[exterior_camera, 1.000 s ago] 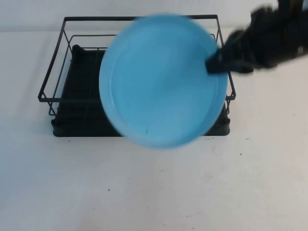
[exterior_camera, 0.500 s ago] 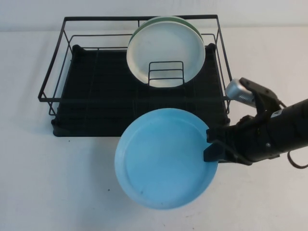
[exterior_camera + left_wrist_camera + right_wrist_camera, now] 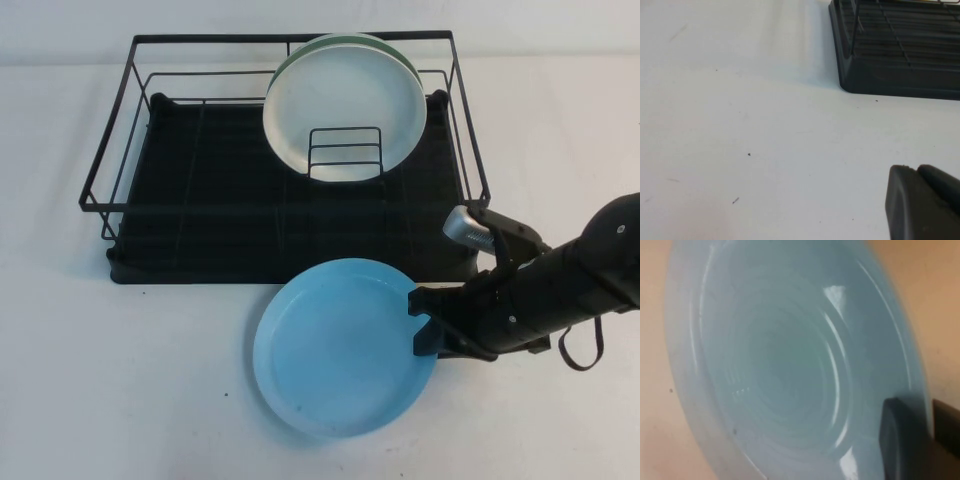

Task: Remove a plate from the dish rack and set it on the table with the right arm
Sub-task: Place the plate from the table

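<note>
The right gripper [image 3: 428,322] pinches the plate [image 3: 340,350] by its right rim; the plate lies flat to its left, seemingly resting on the table [image 3: 120,380]. Left gripper [image 3: 920,205]: state unclear.

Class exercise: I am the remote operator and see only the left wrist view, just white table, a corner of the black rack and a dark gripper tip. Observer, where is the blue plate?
Observer: The plate is outside the dish rack, low over the table in front of it.
Operator: Is anything holding it?
Observer: Yes, the right gripper is clamped on its right rim.
Operator: Is the rack empty now?
Observer: No, a pale whitish plate stands upright at the wire divider, with a green-rimmed plate behind it.
Operator: And my own arm?
Observer: The left gripper appears only in your view.
</note>
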